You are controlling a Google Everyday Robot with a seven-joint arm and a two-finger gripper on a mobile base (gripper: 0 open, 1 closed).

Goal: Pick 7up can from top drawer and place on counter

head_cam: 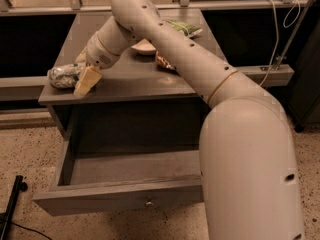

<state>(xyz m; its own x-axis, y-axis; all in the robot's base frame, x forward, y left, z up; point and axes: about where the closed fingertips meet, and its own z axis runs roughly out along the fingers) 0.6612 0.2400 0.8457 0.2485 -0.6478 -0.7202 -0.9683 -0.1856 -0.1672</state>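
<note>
**Can Released at the Desk's Left Edge**

The jaws hung low over the front left corner of the desk (135,79). They were open around the 7up can (64,76), with one tan pad (88,80) across its near side and the other behind it. The can lay sideways, resting on the top, already released. That corner was probably picked because a bowl (144,46), a brown patterned item (164,61) and a green packet (182,28) crowded the back. The top drawer (120,199) stood pulled out below, with no can inside.
</note>
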